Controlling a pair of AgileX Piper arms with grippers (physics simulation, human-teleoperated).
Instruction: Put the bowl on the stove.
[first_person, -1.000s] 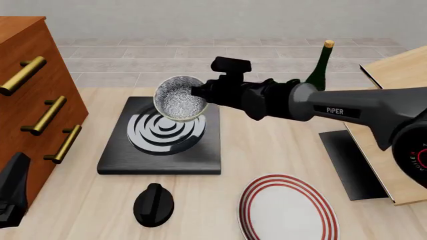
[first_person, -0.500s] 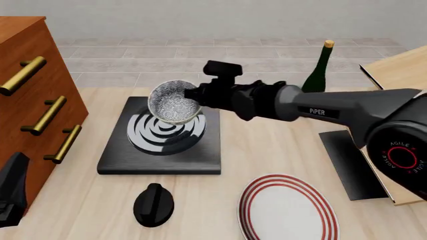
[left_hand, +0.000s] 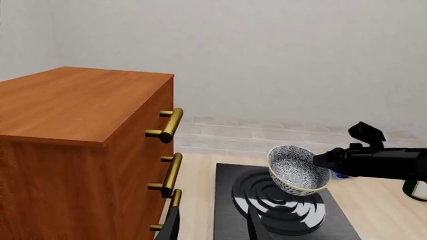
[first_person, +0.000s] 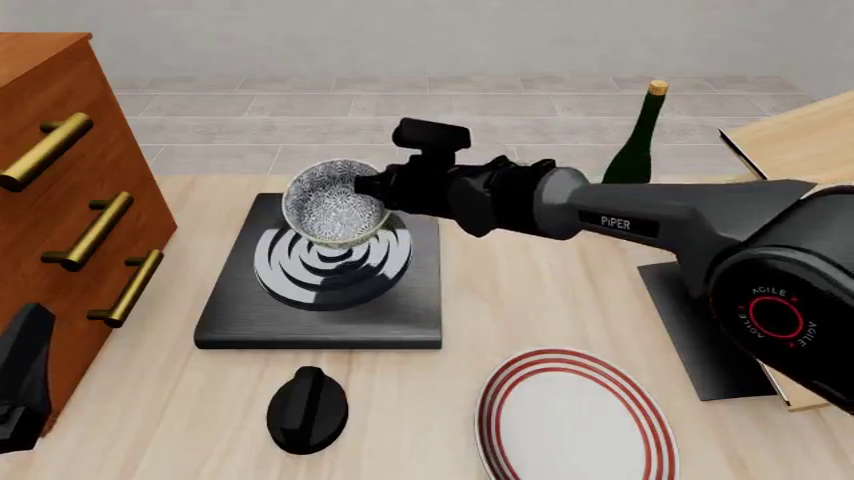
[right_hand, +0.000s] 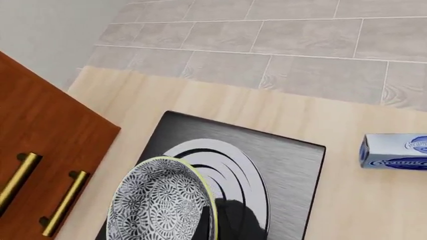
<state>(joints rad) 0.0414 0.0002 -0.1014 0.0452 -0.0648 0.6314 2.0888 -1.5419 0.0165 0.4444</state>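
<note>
Right now I am holding the bowl (first_person: 336, 203) clenched in the right gripper (first_person: 368, 186), tilted, hanging above the stove (first_person: 320, 311) burner at left centre of the front frame. Straight down is where it needs to go; the left gripper (first_person: 19, 385), lower left, is sitting well apart, and I cannot tell its state.

Plain pale wall (first_person: 400, 35); grey tiled floor (first_person: 441, 110); light wood table (first_person: 534, 300); reddish-brown wooden drawer cabinet (first_person: 60, 200) with brass bar handles (first_person: 96, 230).

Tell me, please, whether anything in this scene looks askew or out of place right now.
Only the bowl: the right gripper holds it by its rim, tilted on its side, in the air above the stove burner. It is not set down. Nothing looks spilled or damaged.
</note>
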